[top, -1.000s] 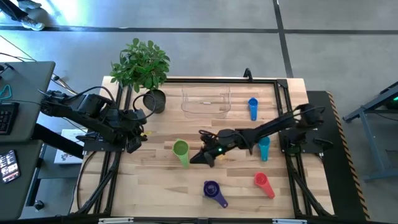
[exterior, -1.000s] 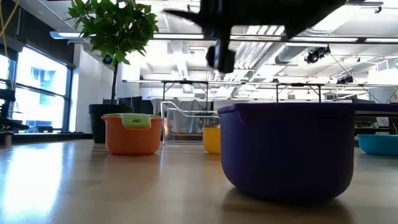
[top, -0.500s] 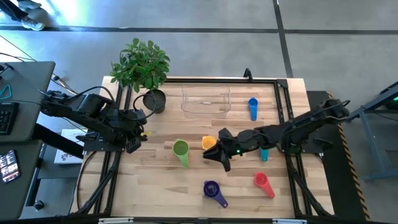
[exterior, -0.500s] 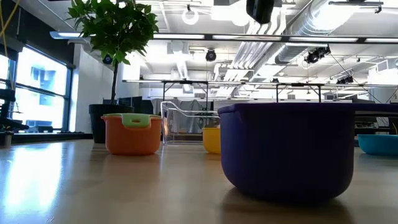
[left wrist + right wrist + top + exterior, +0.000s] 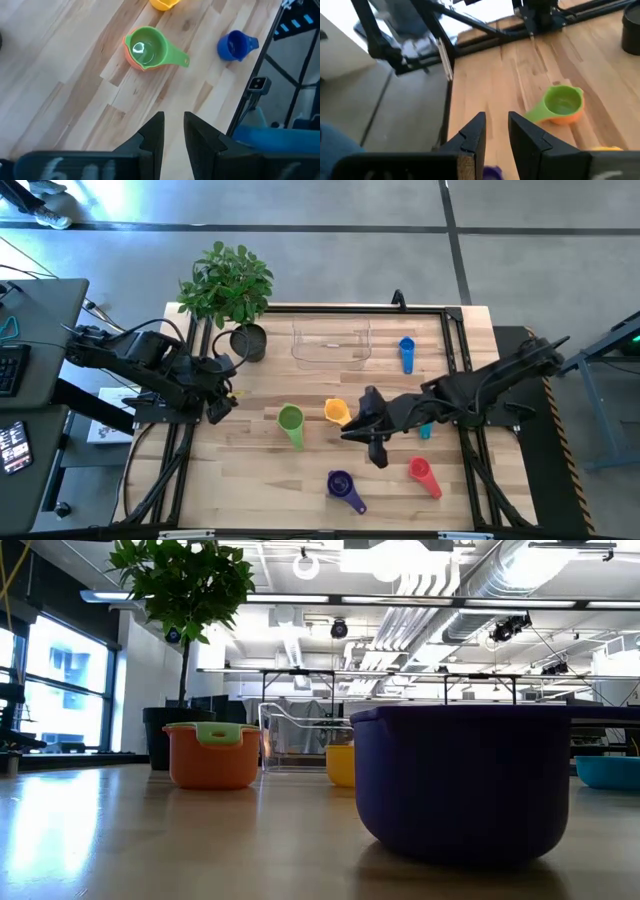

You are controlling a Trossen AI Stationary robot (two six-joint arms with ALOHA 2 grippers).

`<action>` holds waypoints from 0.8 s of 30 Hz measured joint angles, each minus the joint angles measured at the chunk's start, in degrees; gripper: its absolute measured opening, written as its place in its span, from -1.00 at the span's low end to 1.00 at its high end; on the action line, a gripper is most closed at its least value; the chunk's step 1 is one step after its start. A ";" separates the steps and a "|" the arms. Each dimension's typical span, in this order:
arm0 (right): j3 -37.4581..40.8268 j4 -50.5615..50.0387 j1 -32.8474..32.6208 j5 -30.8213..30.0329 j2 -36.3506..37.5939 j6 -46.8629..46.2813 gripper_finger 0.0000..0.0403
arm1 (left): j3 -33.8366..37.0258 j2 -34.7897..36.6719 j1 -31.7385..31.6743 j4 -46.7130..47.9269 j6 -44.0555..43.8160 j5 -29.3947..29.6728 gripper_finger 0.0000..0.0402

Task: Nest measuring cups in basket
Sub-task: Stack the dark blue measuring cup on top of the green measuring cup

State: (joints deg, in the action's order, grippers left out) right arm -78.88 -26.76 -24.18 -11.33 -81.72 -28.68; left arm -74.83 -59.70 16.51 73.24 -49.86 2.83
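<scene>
Teal cup (image 5: 425, 429) mostly hidden under right arm; orange cup (image 5: 284, 412) barely shows beneath green cup (image 5: 291, 419).

Cups scattered; basket (image 5: 331, 344) holds none.
Green cup (image 5: 290, 419) nested in orange; yellow (image 5: 337, 411) beside it; purple (image 5: 341, 484), red (image 5: 421, 471) near; blue (image 5: 406, 348) far right.

A leafy plant (image 5: 226, 283) in a small dark round pot (image 5: 248, 342) stands at the wooden table's (image 5: 260, 475) far-left corner.
</scene>
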 joint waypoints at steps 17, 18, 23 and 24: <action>-3.62 -14.73 0.02 6.45 -7.13 4.44 -0.63 | 0.00 -0.02 0.00 -0.20 -8.27 2.56 -0.69; -3.62 -14.73 0.02 6.47 -7.67 4.66 -0.62 | 0.00 -0.02 0.00 -0.20 -8.73 2.58 -0.69; -3.62 -14.53 0.02 7.43 -10.46 5.79 -0.48 | 0.00 -0.02 0.00 -0.21 -11.44 3.83 -0.69; -3.62 -14.51 0.02 7.42 -11.12 5.81 -0.44 | 0.00 -0.02 0.00 -0.20 -11.91 4.20 -0.69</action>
State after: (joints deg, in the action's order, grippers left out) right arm -82.50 -41.28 -24.16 -3.91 -92.85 -22.87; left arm -74.83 -59.72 16.51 73.03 -61.77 7.03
